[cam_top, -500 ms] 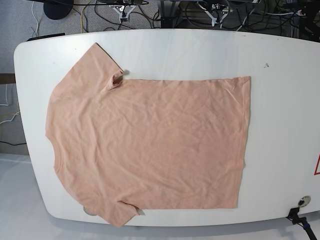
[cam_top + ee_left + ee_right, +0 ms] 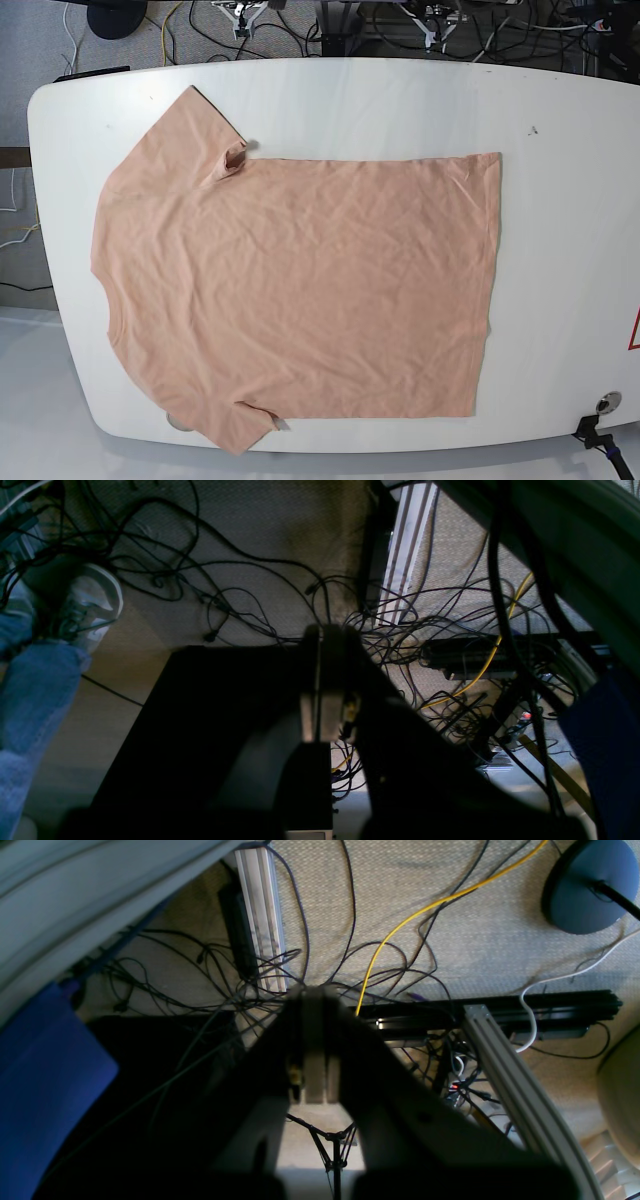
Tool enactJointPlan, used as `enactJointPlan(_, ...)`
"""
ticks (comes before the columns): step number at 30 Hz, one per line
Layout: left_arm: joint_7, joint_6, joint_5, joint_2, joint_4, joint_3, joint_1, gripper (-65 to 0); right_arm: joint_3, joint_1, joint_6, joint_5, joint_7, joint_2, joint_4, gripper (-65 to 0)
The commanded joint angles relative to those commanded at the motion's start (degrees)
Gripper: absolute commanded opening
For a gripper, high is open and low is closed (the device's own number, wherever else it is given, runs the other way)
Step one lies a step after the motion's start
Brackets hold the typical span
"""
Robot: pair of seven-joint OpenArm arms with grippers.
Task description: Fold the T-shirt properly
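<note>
Both my left gripper (image 2: 320,680) and right gripper (image 2: 314,1045) are pressed closed and empty, cables beyond them, the T-shirt (image 2: 300,290) flat and untouched.

A robotics lab is indicated by tangled floor cables (image 2: 320,955), aluminium framing (image 2: 520,1090) and a white surface (image 2: 560,200).
</note>
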Motion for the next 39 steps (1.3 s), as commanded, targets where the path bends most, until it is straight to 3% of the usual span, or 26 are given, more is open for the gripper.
enactJointPlan(7,0.7,-0.6,0.4,-0.3,3.4,-2.0,2.0,-65.0,0.0,-2.5,-0.07,0.0,0.5,-0.1,2.0,-65.0)
enactJointPlan(14,2.1,-0.7,0.0,-1.7,15.4,-3.0,9.1,-65.0,0.1,-7.7,-0.16,0.0,2.0,0.4,7.7,-65.0)
enactJointPlan(15,1.5,-0.1,0.2,-1.2,12.8,-2.9,6.9,-65.0,-0.1,-3.9,0.64,-0.6,1.6,0.0,3.7,-65.0)
enactJointPlan(20,1.4,0.1,0.4,-1.3,12.8,-2.8,7.0,-65.0,-0.1,-4.0,0.65,-0.6,1.4,0.0,3.9,-65.0)
enactJointPlan(39,1.4,0.1,0.2,-1.4,13.3,-2.8,7.6,-65.0,0.0,-4.1,-0.14,-1.5,1.5,0.1,3.6,-65.0)
